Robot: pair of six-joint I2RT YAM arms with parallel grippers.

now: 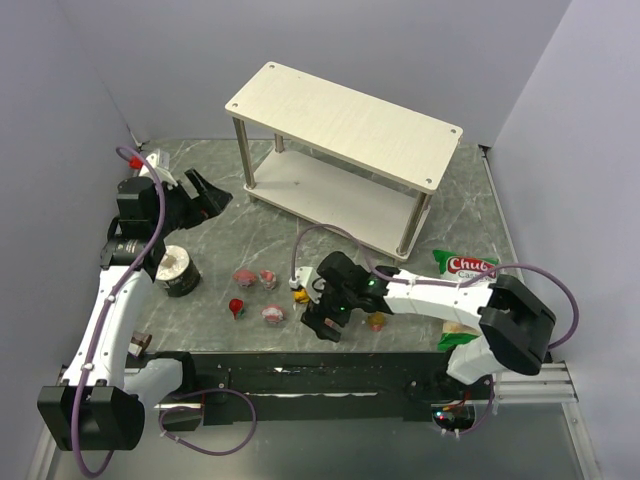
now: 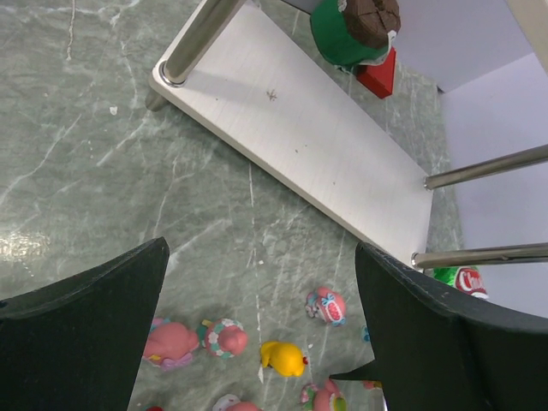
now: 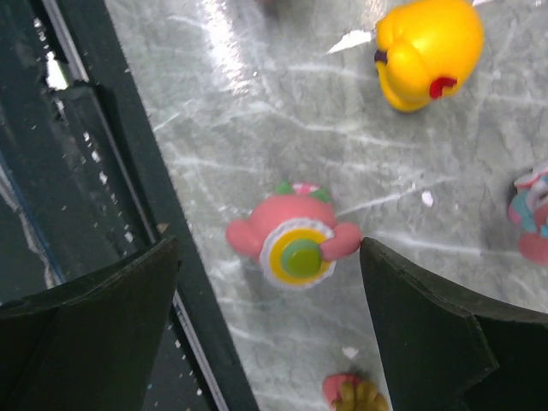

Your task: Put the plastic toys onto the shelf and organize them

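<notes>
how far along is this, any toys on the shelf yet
Done: nothing; no toys show on either board of the pale wooden two-tier shelf. In hand: the right end effector is open on either side of a pink round plastic figurine on the grey marbled table, not gripping it. The left end effector hangs open and empty. Left: every toy, including the yellow plastic figurine.

I can read only parts of 2 words here. Seen from above, the green bag [image 1: 465, 265] at 4 o'clock from the shelf [image 1: 345, 125] carries white letters on a red patch: "Chub", the rest cut off. A smaller line beneath starts "Cas" and blurs out. In my left wrist view the same red patch sits at 4 o'clock, its lettering too small to read.
</notes>
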